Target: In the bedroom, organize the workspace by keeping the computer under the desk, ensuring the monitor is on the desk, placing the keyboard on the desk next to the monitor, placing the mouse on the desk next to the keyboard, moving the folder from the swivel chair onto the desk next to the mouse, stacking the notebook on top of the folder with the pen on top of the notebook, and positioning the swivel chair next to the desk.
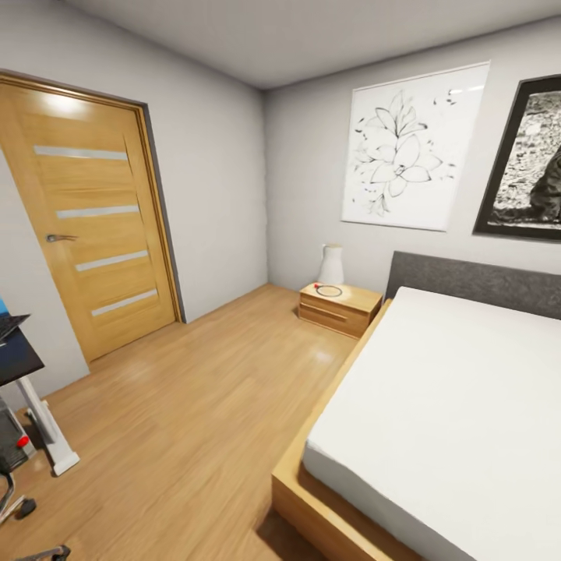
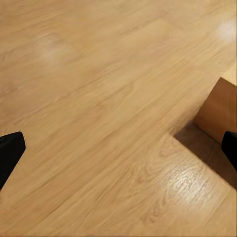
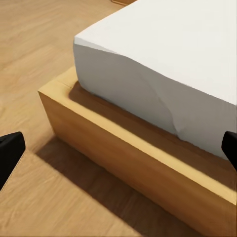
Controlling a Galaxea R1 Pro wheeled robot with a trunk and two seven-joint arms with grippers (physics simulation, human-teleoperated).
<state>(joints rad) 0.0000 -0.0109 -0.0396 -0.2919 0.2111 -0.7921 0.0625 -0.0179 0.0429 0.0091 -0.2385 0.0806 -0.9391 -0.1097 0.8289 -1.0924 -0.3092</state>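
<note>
At the left edge of the head view, a dark corner of the desk point(image 1: 17, 360) juts in on a white leg point(image 1: 48, 425), with something dark and blue lying on it (too cropped to name). Below it, at the lower left, sit part of the swivel chair point(image 1: 14, 499) base and a dark object with a red spot.

Outward across the wood floor point(image 1: 195, 405), a wooden door point(image 1: 89, 210) stands at the upper left and a nightstand point(image 1: 340, 307) with a white vase point(image 1: 332, 265) in the far corner. The bed point(image 1: 460, 405) takes the lower right, under two framed pictures.

The left gripper point(image 2: 118, 150) hangs over bare floor, fingers wide apart; the right gripper point(image 3: 118, 153), equally spread, hangs over the bed's wooden corner.
</note>
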